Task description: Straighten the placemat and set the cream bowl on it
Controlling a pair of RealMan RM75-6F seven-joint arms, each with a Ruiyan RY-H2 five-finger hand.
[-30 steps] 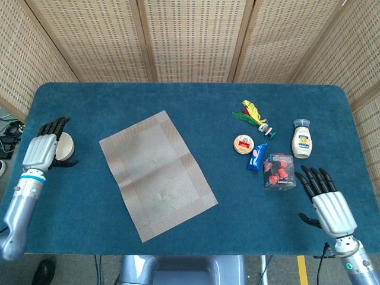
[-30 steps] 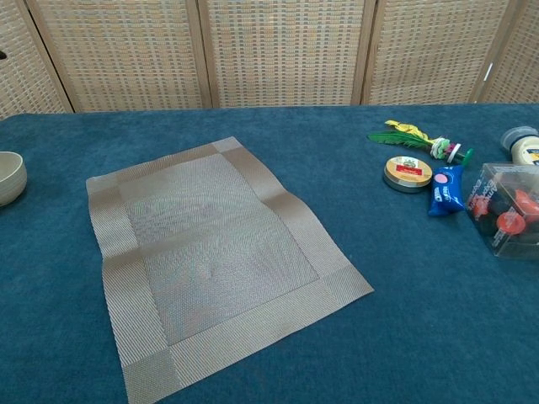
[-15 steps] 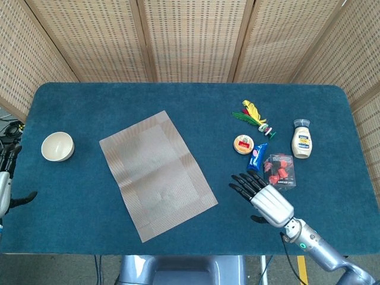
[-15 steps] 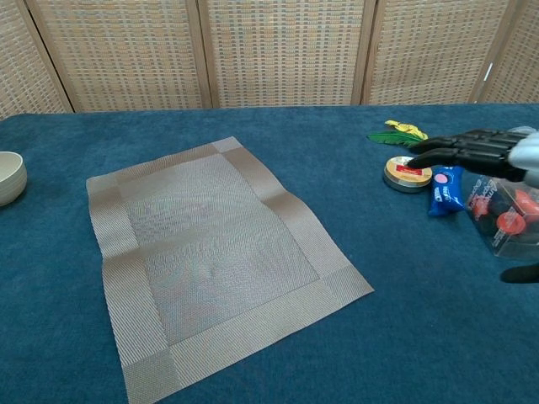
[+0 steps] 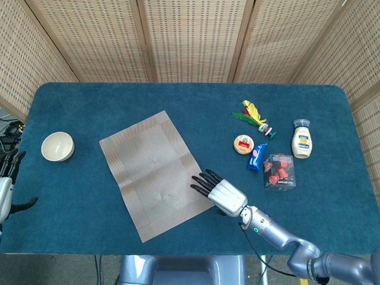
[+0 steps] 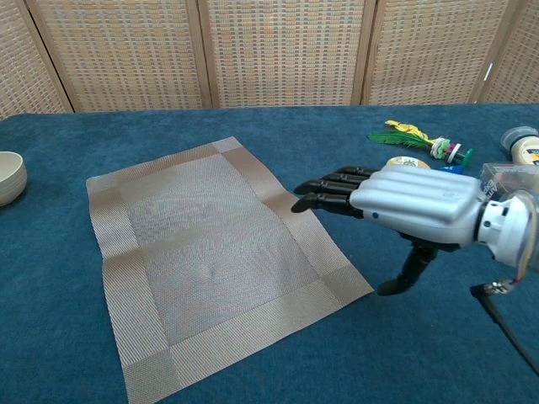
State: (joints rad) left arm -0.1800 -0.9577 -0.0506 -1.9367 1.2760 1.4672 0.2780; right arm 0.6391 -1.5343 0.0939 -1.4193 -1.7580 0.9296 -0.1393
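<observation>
The woven tan placemat [image 5: 155, 173] [image 6: 207, 251] lies skewed on the blue table, its corners turned off the table's edges. The cream bowl [image 5: 57, 146] [image 6: 8, 178] stands upright on the cloth at the far left, apart from the mat. My right hand [image 5: 218, 191] [image 6: 396, 205] hovers over the mat's right edge, palm down, fingers spread and stretched out, thumb pointing down, holding nothing. My left hand [image 5: 6, 189] shows only at the left border of the head view, off the table's left end, fingers apart and empty.
At the right side stand a round tin [image 5: 243, 143], a blue packet [image 5: 256, 156], a clear box of red items [image 5: 279, 171], a mayonnaise bottle [image 5: 301, 139] and a yellow-green feather toy [image 5: 254, 114]. A wicker screen [image 5: 190, 35] backs the table.
My right hand has swept left from beside the clear box to the mat's right edge. My left hand has left the bowl and drawn back past the table's left end.
</observation>
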